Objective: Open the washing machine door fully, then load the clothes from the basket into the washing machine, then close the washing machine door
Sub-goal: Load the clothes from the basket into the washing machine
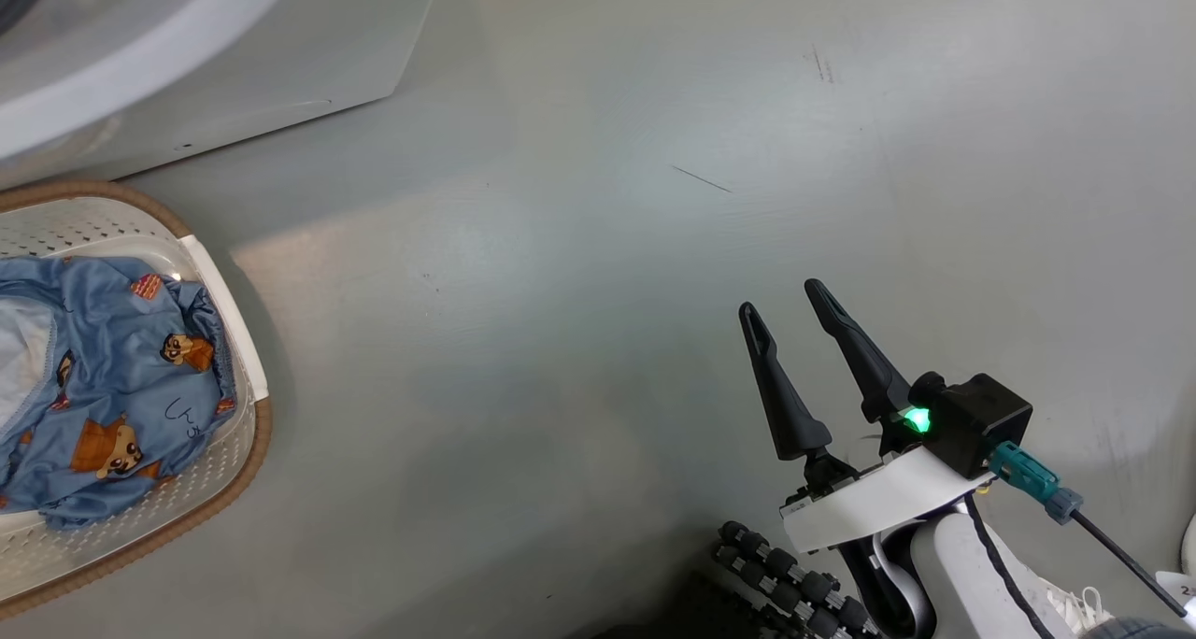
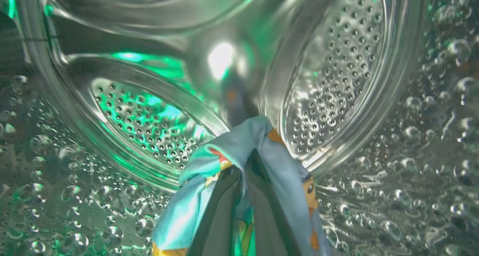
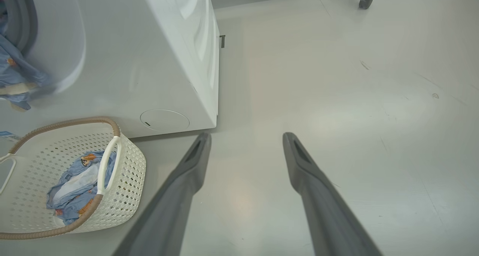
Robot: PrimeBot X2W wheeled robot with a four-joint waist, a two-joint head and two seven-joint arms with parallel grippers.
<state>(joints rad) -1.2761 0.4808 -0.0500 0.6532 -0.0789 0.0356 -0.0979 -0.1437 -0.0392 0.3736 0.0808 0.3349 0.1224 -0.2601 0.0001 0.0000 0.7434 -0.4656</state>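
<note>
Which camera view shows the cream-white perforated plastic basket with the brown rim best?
The right wrist view: the cream-white perforated basket appears almost whole, with brown rim, a handle and blue clothes inside. The head view cuts it at its left edge. The left wrist view faces the steel drum.

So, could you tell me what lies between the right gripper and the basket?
Just bare grey floor lies between the open right gripper and the basket, as the head view shows.
</note>
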